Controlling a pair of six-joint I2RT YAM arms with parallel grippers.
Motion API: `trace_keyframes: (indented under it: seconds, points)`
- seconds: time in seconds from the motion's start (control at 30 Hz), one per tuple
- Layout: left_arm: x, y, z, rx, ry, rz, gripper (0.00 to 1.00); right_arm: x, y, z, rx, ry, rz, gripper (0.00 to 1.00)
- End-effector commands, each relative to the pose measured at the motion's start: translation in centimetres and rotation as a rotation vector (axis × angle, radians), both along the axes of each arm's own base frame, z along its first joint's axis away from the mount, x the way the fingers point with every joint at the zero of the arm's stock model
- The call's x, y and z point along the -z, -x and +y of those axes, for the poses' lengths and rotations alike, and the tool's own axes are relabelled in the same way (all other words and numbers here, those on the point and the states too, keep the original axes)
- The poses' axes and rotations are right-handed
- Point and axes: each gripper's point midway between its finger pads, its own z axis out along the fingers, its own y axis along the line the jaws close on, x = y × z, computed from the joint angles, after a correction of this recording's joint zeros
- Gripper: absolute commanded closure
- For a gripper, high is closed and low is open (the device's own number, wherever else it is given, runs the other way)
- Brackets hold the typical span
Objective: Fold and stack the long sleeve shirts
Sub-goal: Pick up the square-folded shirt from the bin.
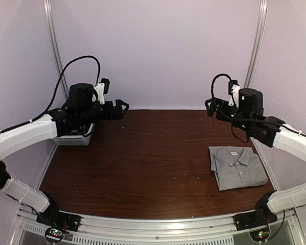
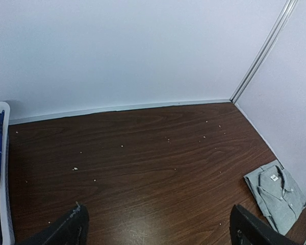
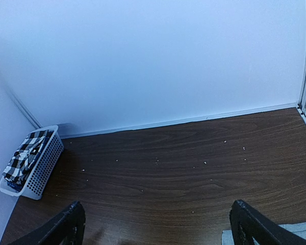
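- While both arms hang raised over the dark brown wood-grain tabletop, the left tool stands with its jaws spread wide and nothing between them.
- The right tool is likewise spread wide and empty, pointing in toward the middle from the far right.
- A plain grey collared shirt, folded into a neat rectangle with its button placket up, lies flat on the tabletop at the right side. It is nearer the arm bases than the right tool, apart from it and well apart from the left tool.
- A black-and-white checked flannel shirt sits bundled in a white perforated plastic basket at the far left corner, under the left arm and untouched by the left tool.
- Small pale specks dot the wood.
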Motion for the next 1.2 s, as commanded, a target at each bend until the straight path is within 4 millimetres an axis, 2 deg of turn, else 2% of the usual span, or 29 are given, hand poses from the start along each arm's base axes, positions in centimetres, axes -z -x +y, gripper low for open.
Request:
trace_keyframes:
  seconds: [0.0,0.33,0.47,0.6,0.73,0.9,1.0,1.17]
  points:
    - [-0.5,-0.2,0.4,-0.023,0.004,-0.022,0.02,0.0,0.2,-0.3,0.011,-0.002,-0.011,0.0]
    - [0.0,-0.9,1.4,-0.079,-0.026,0.01,0.02,0.0,-0.1,-0.1,0.006,0.014,-0.017,0.0]
    - [0.5,-2.3,3.3,-0.157,-0.058,0.055,0.02,0.0,-0.2,0.2,-0.011,0.027,-0.014,0.0]
    - [1.6,-4.8,7.0,-0.307,-0.111,0.146,0.02,0.1,-0.3,1.0,-0.056,0.056,-0.002,0.0]
    - [3.6,-8.1,12.3,-0.465,-0.149,0.274,0.02,0.2,-0.2,1.6,-0.093,0.071,0.002,0.0]
    - [6.0,-11.2,18.0,-0.6,-0.156,0.35,0.02,0.3,-0.1,2.1,-0.121,0.08,0.001,0.0]
    - [7.6,-12.8,20.7,-0.646,-0.131,0.387,0.02,0.6,0.0,2.5,-0.146,0.081,0.01,0.0]
    - [11.1,-14.7,23.8,-0.713,-0.128,0.459,0.03,1.1,0.2,2.8,-0.168,0.08,0.021,0.0]
